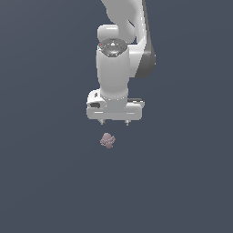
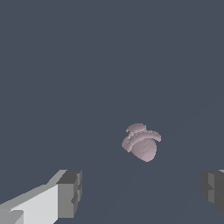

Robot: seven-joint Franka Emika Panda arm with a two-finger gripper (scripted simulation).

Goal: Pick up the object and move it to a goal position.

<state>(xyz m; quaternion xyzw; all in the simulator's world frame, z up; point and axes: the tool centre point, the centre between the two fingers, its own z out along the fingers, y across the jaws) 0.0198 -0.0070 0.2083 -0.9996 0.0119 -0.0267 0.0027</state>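
Observation:
The object [image 1: 108, 140] is a small lumpy pinkish-mauve clump lying on the dark grey floor, below the white gripper [image 1: 115, 122] in the exterior view. The gripper hangs from the white arm with its two short dark fingertips pointing down, spread wide and holding nothing. In the wrist view the object [image 2: 141, 142] lies ahead of the gap between the two grey fingers [image 2: 70, 194], apart from both. The gripper [image 2: 142, 192] is open, and a clear stretch of floor separates it from the clump.
A plain dark grey surface [image 1: 45, 182] fills both views. The white arm's links [image 1: 123, 41] rise above the gripper toward the top of the exterior view. Nothing else stands on the floor.

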